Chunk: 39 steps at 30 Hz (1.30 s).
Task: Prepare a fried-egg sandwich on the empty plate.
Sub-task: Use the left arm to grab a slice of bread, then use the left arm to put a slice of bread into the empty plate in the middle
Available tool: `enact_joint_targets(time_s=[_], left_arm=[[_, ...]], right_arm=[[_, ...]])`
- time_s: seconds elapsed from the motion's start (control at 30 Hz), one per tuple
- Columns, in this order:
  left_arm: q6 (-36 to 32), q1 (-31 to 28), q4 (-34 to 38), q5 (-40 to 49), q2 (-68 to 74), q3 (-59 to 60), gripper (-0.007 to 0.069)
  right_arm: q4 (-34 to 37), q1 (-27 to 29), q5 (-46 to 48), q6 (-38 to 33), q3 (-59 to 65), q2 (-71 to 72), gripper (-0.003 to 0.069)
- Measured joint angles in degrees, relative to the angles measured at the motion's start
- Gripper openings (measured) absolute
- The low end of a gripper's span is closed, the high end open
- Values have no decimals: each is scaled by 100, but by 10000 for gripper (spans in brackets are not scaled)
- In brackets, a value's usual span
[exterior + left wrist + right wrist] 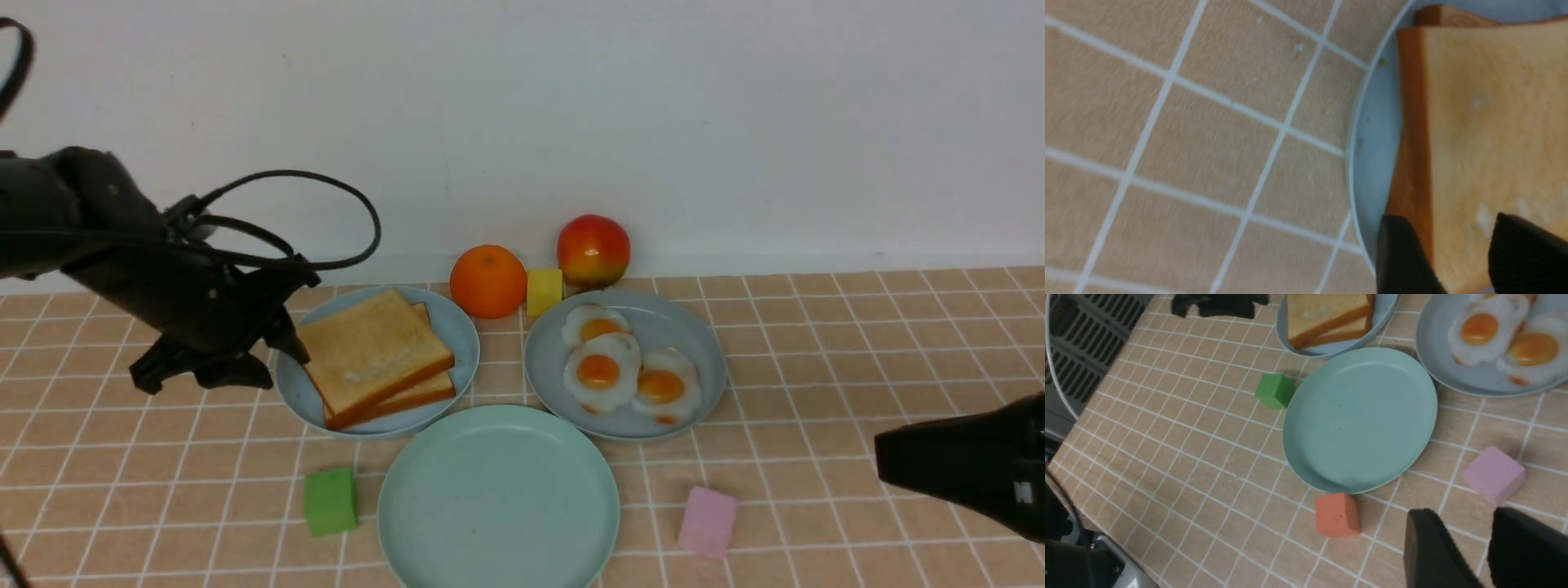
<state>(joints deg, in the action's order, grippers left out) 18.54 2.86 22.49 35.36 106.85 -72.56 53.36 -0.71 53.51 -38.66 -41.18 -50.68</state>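
Reaching: first step by my read, the toast pickup. Nothing is assembled yet.
table [816,343]: tan tiled top, everything sits on it.
empty plate [498,498]: mint green, front centre, bare. This is where the stack goes.
toast plate [457,327]: pale blue, behind-left of the empty plate and close to it.
egg plate [694,343]: grey-blue, behind-right, carries three fried eggs [600,371].
top slice [371,343]: lies skewed on the lower slice [424,392], both on the toast plate.
left gripper [1447,245]: mine, at the top slice's left edge. Jaws are apart, with one finger by the crust over the plate and the other over the toast face. I see no clamp on the slice.
right gripper [1466,522]: raised on the right, well apart from the plates, jaws apart, nothing between them.
green block [331,500]: just beside the empty plate's left rim.
pink block [708,520]: near the empty plate's right side.
orange-red block [1337,514]: at the empty plate's near rim.
blocks: all three are clutter and not needed.
next: seat the jaws further onto that edge and close across the slice's thickness. Lift the top slice alone, then carry it to the middle of the empty plate.
watch: the lower slice may drag along — keep the pinch on the upper crust only.
after that: egg, then the second slice.
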Motion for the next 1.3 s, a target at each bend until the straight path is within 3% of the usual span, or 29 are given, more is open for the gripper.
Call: enact_joint_targets(time_s=[0.17,0.37,0.8,1.03,1.3], left_arm=[[-47,0,313,-167,473,-190,351],[-399,0,798,-363,762,-220,331],[-748,0,984,-383,795,-265,22],[-759,0,638,-240,109,-230,17],[-1279,302,625,284,-1051,-230,17]], right_arm=[[0,0,25,0,-1,0,239],[5,0,60,0,-1,0,239],[5,0,333,0,-1,0,239],[5,0,339,0,-1,0,239],[5,0,339,0,-1,0,239]])
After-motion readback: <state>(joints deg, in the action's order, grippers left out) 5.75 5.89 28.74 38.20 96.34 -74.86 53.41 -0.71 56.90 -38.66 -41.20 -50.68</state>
